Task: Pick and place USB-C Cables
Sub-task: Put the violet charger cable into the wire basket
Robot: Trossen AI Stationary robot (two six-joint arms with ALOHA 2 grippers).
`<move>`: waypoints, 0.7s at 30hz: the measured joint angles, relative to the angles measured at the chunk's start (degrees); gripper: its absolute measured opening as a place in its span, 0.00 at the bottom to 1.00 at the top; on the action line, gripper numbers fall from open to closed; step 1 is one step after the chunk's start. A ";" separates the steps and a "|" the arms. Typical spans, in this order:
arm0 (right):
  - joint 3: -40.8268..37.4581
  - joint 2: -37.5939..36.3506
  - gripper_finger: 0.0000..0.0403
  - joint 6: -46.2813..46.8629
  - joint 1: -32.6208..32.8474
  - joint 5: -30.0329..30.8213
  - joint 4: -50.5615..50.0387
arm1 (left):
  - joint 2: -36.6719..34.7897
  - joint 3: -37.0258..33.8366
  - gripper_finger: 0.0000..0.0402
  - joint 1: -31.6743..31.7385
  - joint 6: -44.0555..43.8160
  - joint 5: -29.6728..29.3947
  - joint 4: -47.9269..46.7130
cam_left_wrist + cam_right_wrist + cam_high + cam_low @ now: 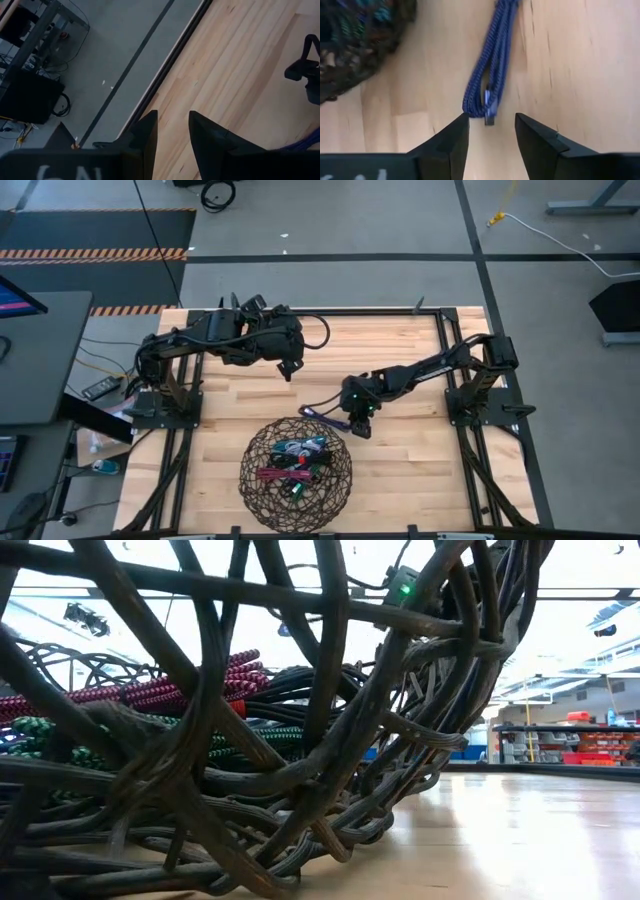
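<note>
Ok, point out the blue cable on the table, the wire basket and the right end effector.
blue cable (492, 75), right wrist view, middle of the bundled strands.
wire basket (252, 452), high view, left rim.
right end effector (492, 131), right wrist view, gap midway between its open fingertips.

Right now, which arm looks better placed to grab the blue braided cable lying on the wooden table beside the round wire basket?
The right arm. Its fingers stand open just short of the blue braided cable, beside the round wire basket. The left arm waits farther back over bare wood.
</note>
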 joint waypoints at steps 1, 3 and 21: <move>-0.45 0.00 0.41 0.51 -0.02 -0.02 -0.04 | 0.00 0.00 0.29 0.00 -0.04 0.00 0.00; -0.86 0.00 0.42 1.38 -0.04 0.01 0.00 | 0.00 0.00 0.29 0.00 -0.44 0.00 0.00; -0.93 0.04 0.45 1.12 -0.04 0.62 6.34 | 0.00 0.00 0.29 0.00 -1.11 0.00 0.00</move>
